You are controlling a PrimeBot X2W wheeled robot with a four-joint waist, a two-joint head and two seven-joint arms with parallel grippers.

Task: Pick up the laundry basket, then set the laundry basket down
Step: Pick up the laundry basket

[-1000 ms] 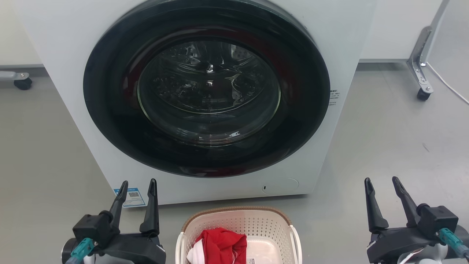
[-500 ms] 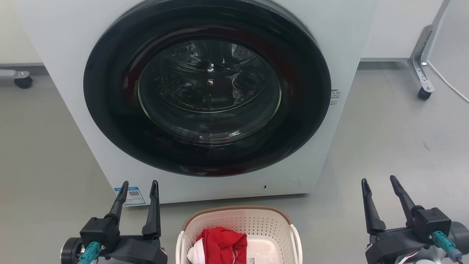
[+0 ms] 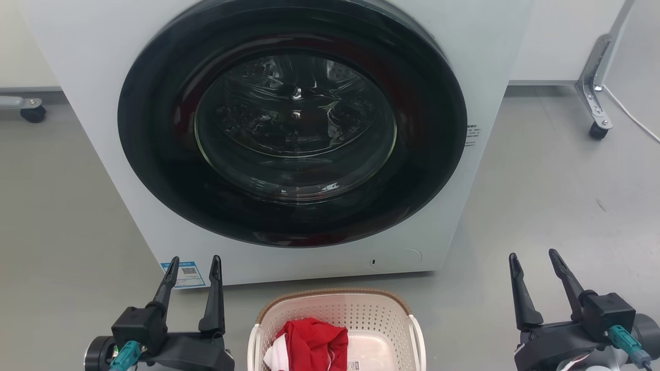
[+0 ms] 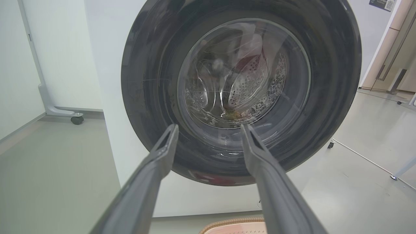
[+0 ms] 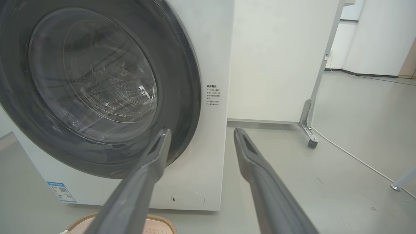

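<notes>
Left gripper (image 3: 195, 258): lower left of the head view, two dark fingers spread apart and pointing up, nothing between them. It is off the floor, to the left of the basket and not touching it.
Right gripper (image 3: 532, 254): lower right of the head view, fingers likewise parted and empty. It is well apart from the basket on the basket's right.

1. Floor (image 3: 541, 196): grey, smooth, with a faint sheen.
2. Washing machine (image 3: 93, 77): white front-loader standing on the floor directly ahead of the robot.
3. Door (image 3: 154, 154): round, dark-rimmed, with a bulging glass window. It is closed, and the perforated drum shows through the glass.
4. Laundry basket (image 3: 335, 312): cream-white and perforated, with a brown woven-look rim and white side handles. It stands on the floor just in front of the machine, between the two grippers, and is cut off by the bottom edge of the head view. Its rim also shows at the bottom of both wrist views.
5. Red garment (image 3: 312, 337): crumpled inside the basket, toward its left side.
6. White cloth (image 3: 273, 357): tucked beneath the red garment at its left edge.
7. Metal leg (image 3: 593, 85): grey, slanted, at the upper right beside a white panel, and ending in a black caster.
8. White cable (image 3: 631, 119): trailing across the floor beside that leg.
9. Blue label (image 3: 183, 274): on the machine's lower left front corner, carrying a QR code.
10. Round flap (image 3: 397, 259): on the machine's lower right front.
</notes>
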